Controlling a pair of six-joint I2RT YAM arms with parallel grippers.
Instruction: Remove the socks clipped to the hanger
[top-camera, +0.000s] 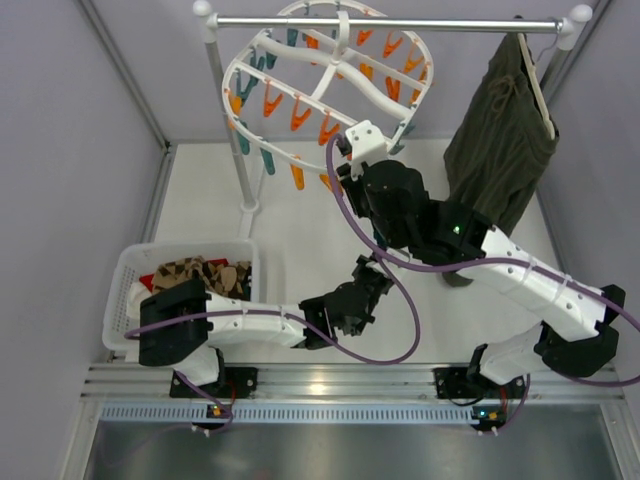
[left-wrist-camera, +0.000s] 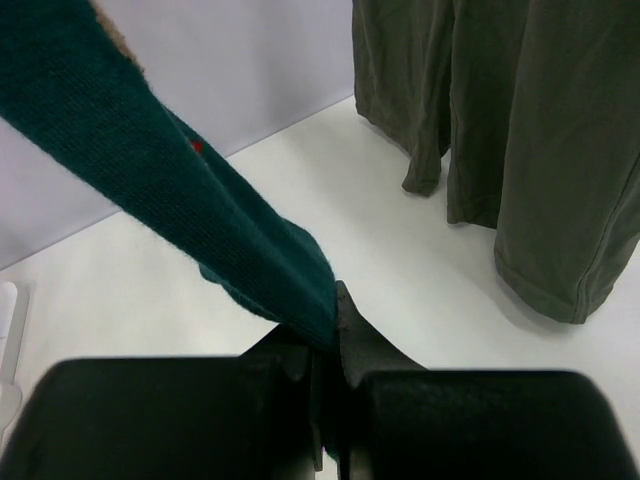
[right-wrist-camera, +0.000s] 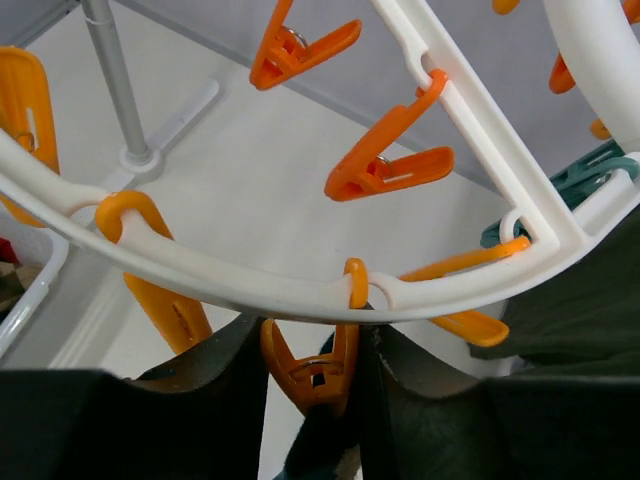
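Observation:
The white oval hanger (top-camera: 372, 92) with orange and teal clips hangs from the rail. My right gripper (top-camera: 347, 160) is up at its near rim (right-wrist-camera: 200, 280). In the right wrist view the right gripper (right-wrist-camera: 312, 328) has a finger against each handle of an orange clip (right-wrist-camera: 312, 365), shut on it. A dark teal sock (right-wrist-camera: 318, 455) hangs below that clip. The same sock (left-wrist-camera: 150, 170) runs taut up and left from my left gripper (left-wrist-camera: 330, 310), which is shut on its lower end. In the top view the left gripper (top-camera: 372, 272) sits low, under the right arm.
A white basket (top-camera: 125, 270) at the left holds brown camouflage-patterned and red cloth. An olive-green garment (top-camera: 500, 150) hangs at the rail's right end, close to the right arm. The rail's upright pole (top-camera: 225, 110) stands left of the hanger.

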